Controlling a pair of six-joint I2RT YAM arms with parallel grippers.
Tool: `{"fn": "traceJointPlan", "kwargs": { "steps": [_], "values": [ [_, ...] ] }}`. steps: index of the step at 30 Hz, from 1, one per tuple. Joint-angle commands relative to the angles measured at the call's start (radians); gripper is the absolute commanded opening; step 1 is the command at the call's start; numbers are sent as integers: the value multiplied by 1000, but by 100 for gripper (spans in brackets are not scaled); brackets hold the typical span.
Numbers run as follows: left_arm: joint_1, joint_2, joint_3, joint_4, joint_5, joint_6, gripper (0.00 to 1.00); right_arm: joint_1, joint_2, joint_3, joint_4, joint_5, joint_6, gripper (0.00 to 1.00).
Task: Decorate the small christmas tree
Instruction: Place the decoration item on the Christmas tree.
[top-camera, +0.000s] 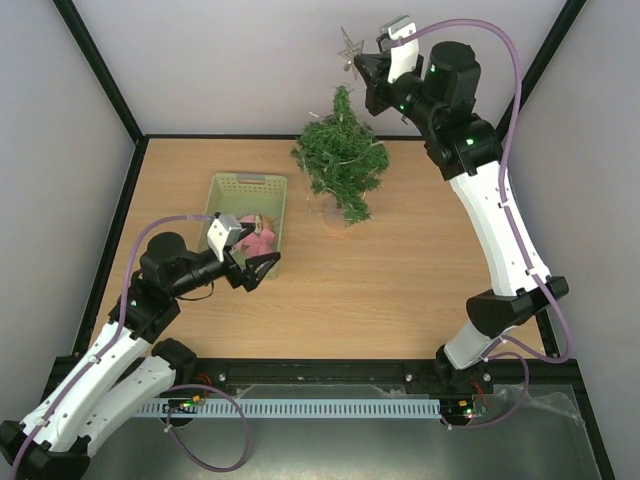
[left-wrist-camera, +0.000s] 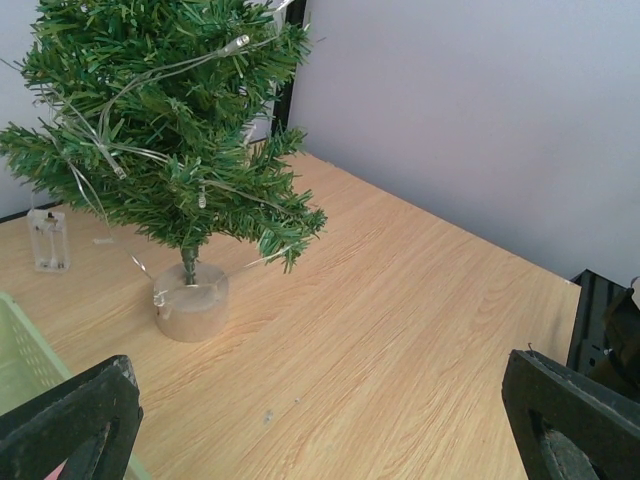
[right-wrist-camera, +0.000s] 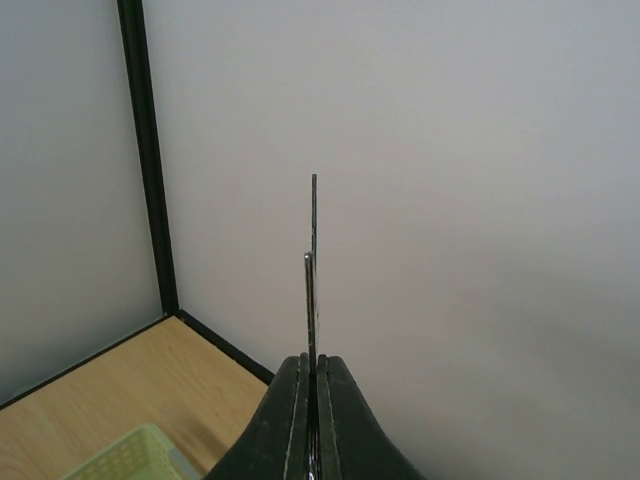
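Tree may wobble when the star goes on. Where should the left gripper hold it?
I'd grip the bare trunk just above the round base, low, from the basket side; higher up, bushy branches strung with wire give nothing firm.

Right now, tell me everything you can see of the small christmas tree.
The small christmas tree is a miniature conical artificial tree with bushy dark green needle branches on a thin trunk, set in a pale round base. A thin wire of tiny lights winds through the branches. It stands upright on the wooden table, right of the pale green basket. Nothing else visibly touches it.
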Motion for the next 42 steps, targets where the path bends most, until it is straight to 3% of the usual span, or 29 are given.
{"fn": "traceJointPlan", "kwargs": {
  "steps": [1,22,42],
  "values": [
    [7,-2,-4,7,12,8,100,5,29,27,-65,20,-12,2],
    [12,3,-3,10,20,9,100,7,48,149,-184,48,4,2],
    [15,6,-6,12,30,6,100,35,30,155,-256,76,-5,2]
  ]
}}
